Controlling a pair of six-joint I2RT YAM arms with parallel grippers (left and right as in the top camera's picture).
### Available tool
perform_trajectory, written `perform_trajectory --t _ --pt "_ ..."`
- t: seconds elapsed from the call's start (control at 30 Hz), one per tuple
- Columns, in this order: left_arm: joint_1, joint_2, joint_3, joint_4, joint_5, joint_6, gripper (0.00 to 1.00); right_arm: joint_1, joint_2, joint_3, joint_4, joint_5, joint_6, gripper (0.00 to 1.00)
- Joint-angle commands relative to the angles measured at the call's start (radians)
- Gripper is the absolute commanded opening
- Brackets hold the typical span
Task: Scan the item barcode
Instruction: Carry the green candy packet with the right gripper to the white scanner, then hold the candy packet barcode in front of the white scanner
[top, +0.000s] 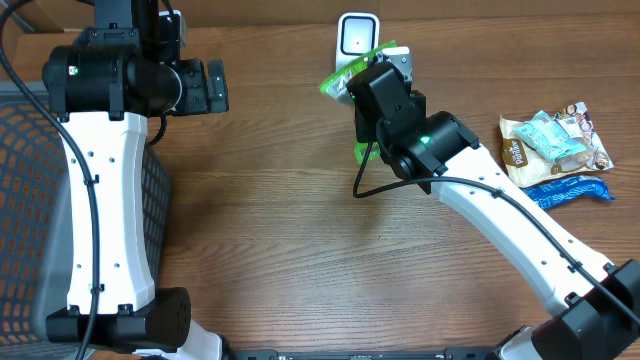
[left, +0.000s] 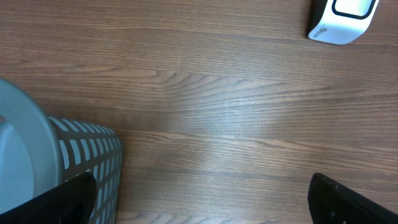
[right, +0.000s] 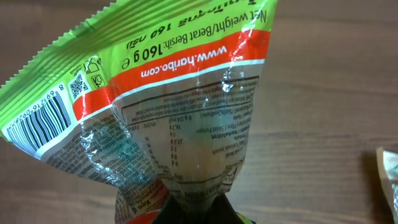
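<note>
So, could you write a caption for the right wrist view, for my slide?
Right fingers pinch a green Haribo bag, its barcode visible at the image's left edge, above a wooden table.

Grips a green-and-orange snack bag (right: 186, 93) by its middle in the hand (right: 194, 214) at bottom centre. Shows a barcode (right: 37, 127) on the bag's left edge, print upside down. Leaves wooden table (right: 336, 81) and a packet corner (right: 388, 177) at right.
</note>
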Motion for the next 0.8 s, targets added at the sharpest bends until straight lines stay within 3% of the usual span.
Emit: perform_trajectory --t 0.0,0.07,0.2,0.33,0.37,0.4,0.53,0.63,0.77 --pt "0.005 -0.005 0.017 0.002 -0.010 0.019 1.00 -0.002 -0.029 0.027 0.085 0.076 -0.047 0.04" --pt "0.005 -0.005 0.017 0.001 -0.010 0.019 1.00 -0.003 0.003 0.027 0.151 0.135 -0.096 0.04" --pt "0.005 -0.005 0.017 0.001 -0.010 0.019 1.00 -0.003 0.114 0.027 0.353 0.345 -0.332 0.04" --pt "0.005 -0.005 0.017 0.002 -0.010 0.019 1.00 -0.020 0.249 0.027 0.732 0.533 -0.764 0.04" --pt "0.005 -0.005 0.017 0.001 -0.010 0.019 1.00 -0.028 0.277 0.027 0.817 0.533 -0.861 0.04" --pt "0.005 -0.005 0.017 0.002 -0.010 0.019 1.00 -0.052 0.341 0.027 1.015 0.529 -1.066 0.04" --pt "0.005 -0.005 0.017 0.001 -0.010 0.019 1.00 -0.105 0.452 0.027 1.320 0.446 -1.386 0.04" --pt "0.005 -0.005 0.017 0.002 -0.010 0.019 1.00 -0.143 0.510 0.027 1.433 0.344 -1.488 0.04" --pt "0.005 -0.005 0.017 0.001 -0.010 0.019 1.00 -0.183 0.571 0.028 1.525 0.251 -1.487 0.04"
